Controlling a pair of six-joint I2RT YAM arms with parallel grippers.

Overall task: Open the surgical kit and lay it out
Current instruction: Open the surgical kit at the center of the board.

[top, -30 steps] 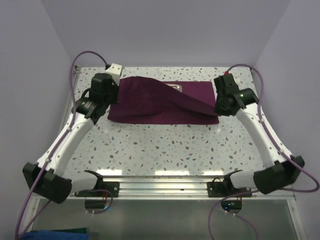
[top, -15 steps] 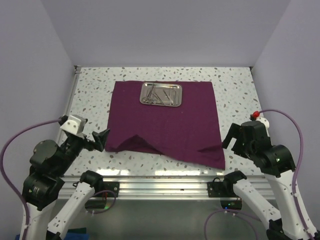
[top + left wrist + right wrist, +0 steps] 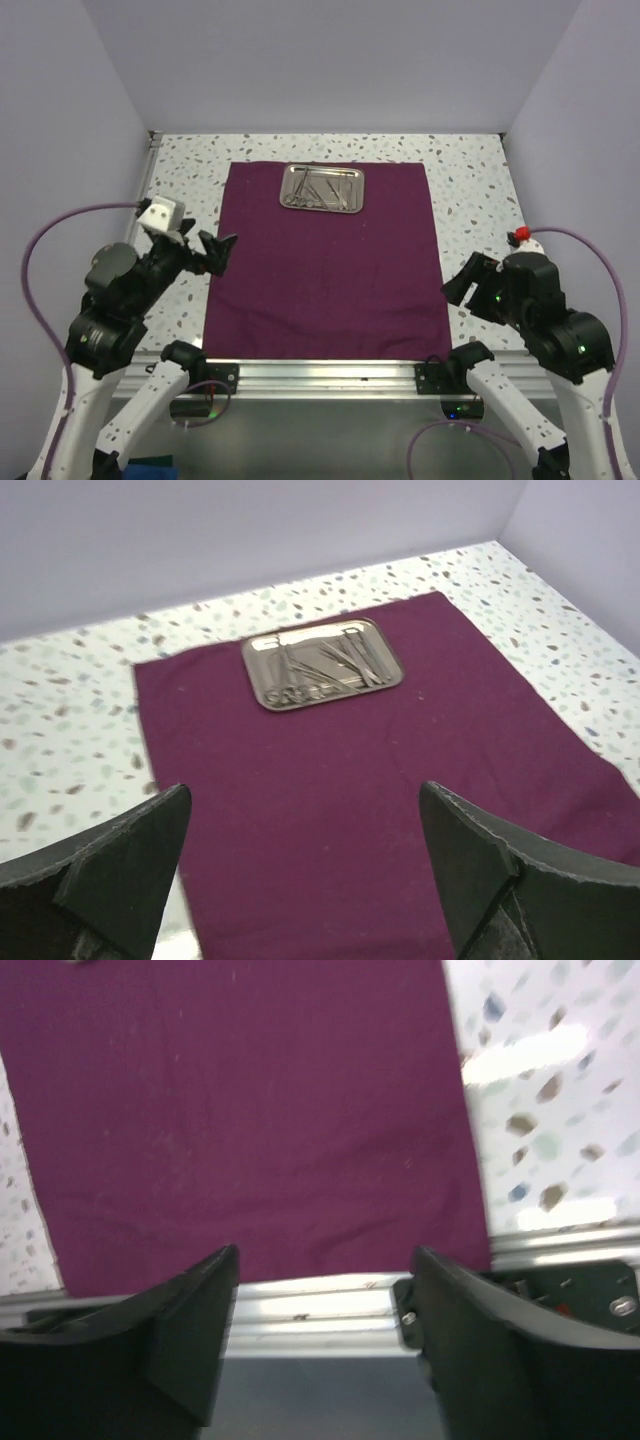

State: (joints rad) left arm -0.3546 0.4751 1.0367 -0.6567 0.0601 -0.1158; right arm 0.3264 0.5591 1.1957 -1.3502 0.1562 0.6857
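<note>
Speckled table (image 3: 180, 170): plum cloth wrap (image 3: 330, 270) flat, reaching near edge; steel tray (image 3: 322, 187) w/ instruments (image 3: 330, 665) by cloth's far edge. Left gripper (image 3: 215, 251) & right gripper (image 3: 464, 284) spread wide, holding nothing.

One cloth, one tray, two arms

There is one plum cloth wrap (image 3: 325, 280) and one steel tray (image 3: 322, 188). The tray holds several thin silver instruments (image 3: 330, 665), which overlap too much for an exact count. There are two robot arms and two grippers, the left gripper (image 3: 213, 252) and the right gripper (image 3: 462, 282), each with two fingers. Two purple cables (image 3: 60, 225) show, one per arm, and one speckled table (image 3: 470, 190).
</note>
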